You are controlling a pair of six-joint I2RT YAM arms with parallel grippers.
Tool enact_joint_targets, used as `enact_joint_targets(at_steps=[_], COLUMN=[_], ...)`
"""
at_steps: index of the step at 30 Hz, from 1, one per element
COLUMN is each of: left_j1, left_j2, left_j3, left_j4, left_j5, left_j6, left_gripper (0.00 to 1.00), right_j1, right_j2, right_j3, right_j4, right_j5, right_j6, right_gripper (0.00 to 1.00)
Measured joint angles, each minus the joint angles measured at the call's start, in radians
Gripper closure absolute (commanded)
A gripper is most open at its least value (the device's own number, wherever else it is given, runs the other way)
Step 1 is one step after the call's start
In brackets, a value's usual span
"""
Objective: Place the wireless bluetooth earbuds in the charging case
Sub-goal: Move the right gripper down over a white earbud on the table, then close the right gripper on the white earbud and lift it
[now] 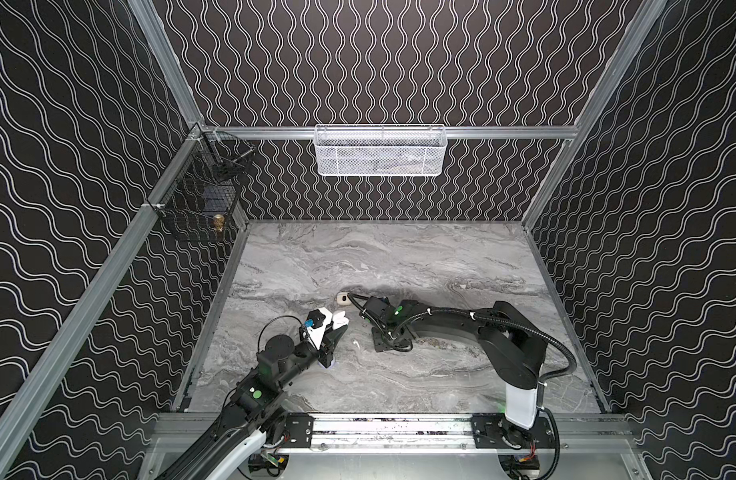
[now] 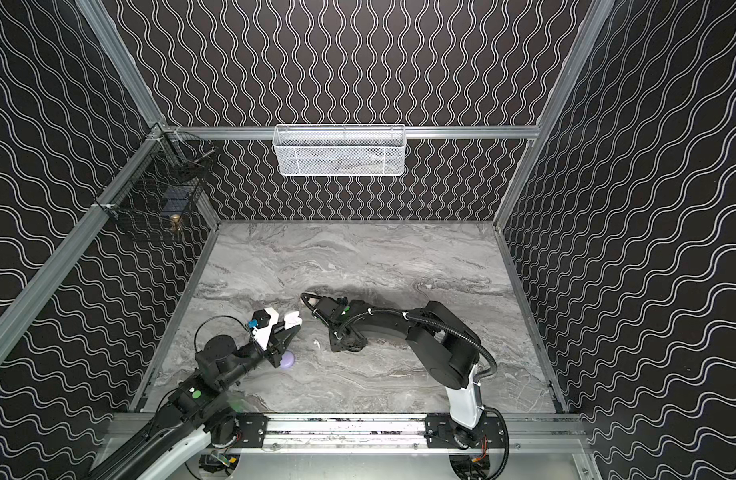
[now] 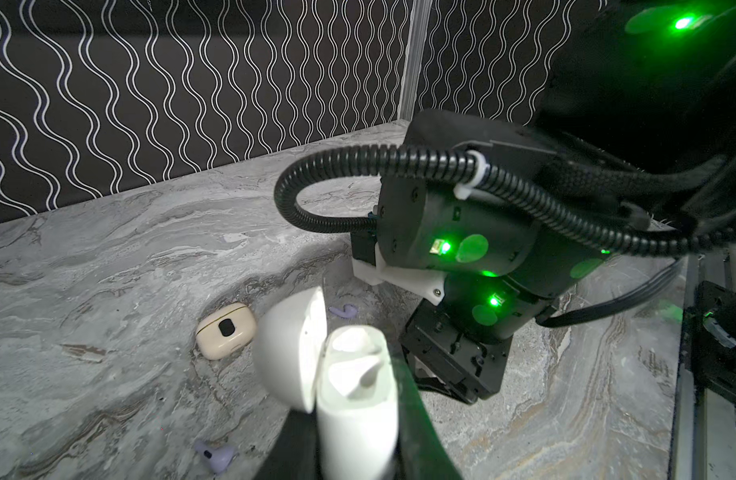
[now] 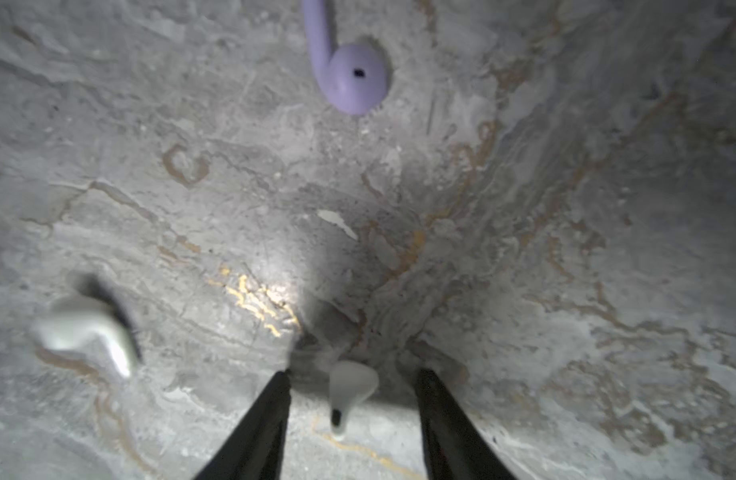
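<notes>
In both top views there are three cases. The white charging case (image 1: 340, 320), lid open, is clamped in the left gripper (image 1: 336, 329). A cream case (image 1: 342, 298) lies just beyond the right arm (image 1: 503, 332), and a lavender case (image 2: 288, 360) is half hidden under the left gripper. One white earbud (image 1: 355, 344) lies between the arms. The far half of the marble table (image 1: 399, 257) is open.

The left wrist view shows two lavender earbuds on the table: one lavender earbud (image 3: 344, 309) beside the right arm's wrist and another lavender earbud (image 3: 214, 455) nearer the camera. The right arm blocks much of the table behind.

In the right wrist view the right gripper (image 4: 353, 372) stands apart around a white earbud (image 4: 351, 386) without touching it. A second white earbud (image 4: 87, 332), blurred, lies off to one side, and a lavender earbud (image 4: 349, 75) lies well ahead.
</notes>
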Motion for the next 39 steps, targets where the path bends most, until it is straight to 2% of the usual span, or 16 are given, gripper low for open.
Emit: enact_joint_targets(at_steps=[6,22,39], left_j1=[0.000,0.000,0.000], left_j2=[-0.008,-0.003,0.005], left_j3=[0.000,0.000,0.000], left_j4=[0.000,0.000,0.001], left_j5=[0.000,0.000,0.002], left_j6=[0.000,-0.003,-0.003], left_gripper=[1.00,1.00,1.00], right_j1=[-0.008,-0.010,-0.008], right_j2=[0.000,-0.014,-0.043], right_j3=[-0.005,-0.027,-0.059], right_j4=[0.002,0.014,0.050], right_j5=[-0.002,-0.003,-0.014], right_j6=[0.001,0.007,0.048], right_gripper=[0.55,0.72,0.83])
